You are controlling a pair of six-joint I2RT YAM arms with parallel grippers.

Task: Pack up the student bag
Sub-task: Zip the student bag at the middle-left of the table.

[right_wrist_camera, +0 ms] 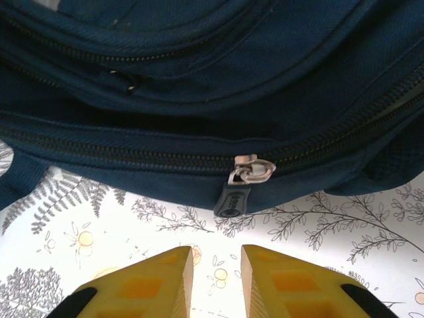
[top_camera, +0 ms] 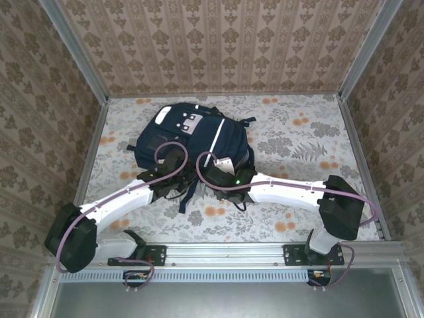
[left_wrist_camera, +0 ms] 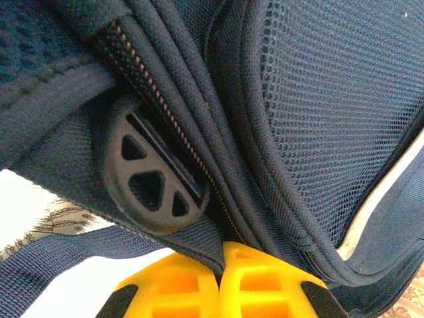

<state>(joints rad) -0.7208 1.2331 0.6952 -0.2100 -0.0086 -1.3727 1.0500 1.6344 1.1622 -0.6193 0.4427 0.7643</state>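
- The left pincer is clamped on a seam of the navy-blue fabric student bag; hold it taut.
- The right pincer, narrowly parted and empty: centre it on the dark zipper tab before closing.

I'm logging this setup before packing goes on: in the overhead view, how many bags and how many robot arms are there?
student bag: 1
robot arms: 2 (left arm, right arm)
Total: 3
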